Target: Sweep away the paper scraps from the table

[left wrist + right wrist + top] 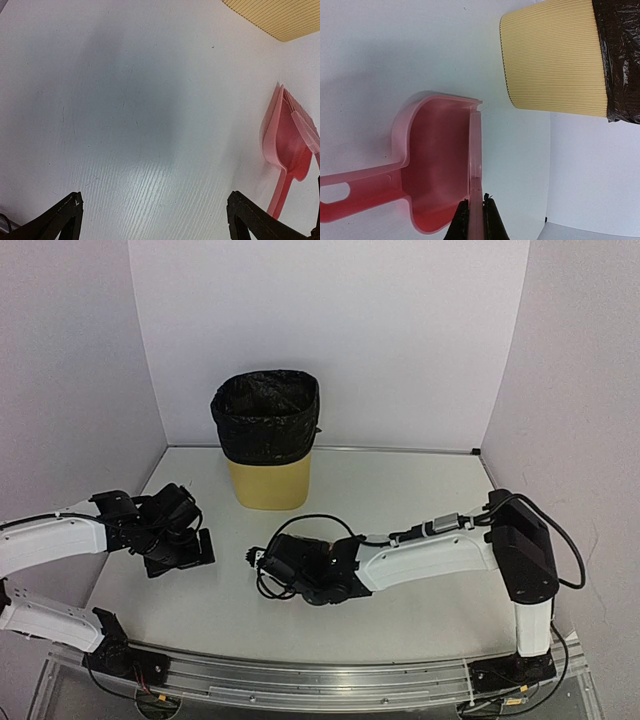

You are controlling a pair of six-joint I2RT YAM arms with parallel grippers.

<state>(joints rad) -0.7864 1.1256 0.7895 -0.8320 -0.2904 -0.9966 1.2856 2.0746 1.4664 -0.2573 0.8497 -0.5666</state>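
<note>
Table [400, 500] white between white walls [400, 330], yellow bin [268, 480] at back, left gripper [155, 200] apart, right gripper [476, 202] clamped on pink brush [475, 150]

A robot lab's test booth: plain white walls [330, 320] close in behind and beside the bin [266, 440] on a white table [400, 490]. In front of the bin, a left arm [50, 540] and right arm [430, 555], trailing cables [300, 525], are bolted to a metal rail [330, 680].

Bright, even light; soft grey shadow and sheen on the table [150, 190]; edges warped
</note>
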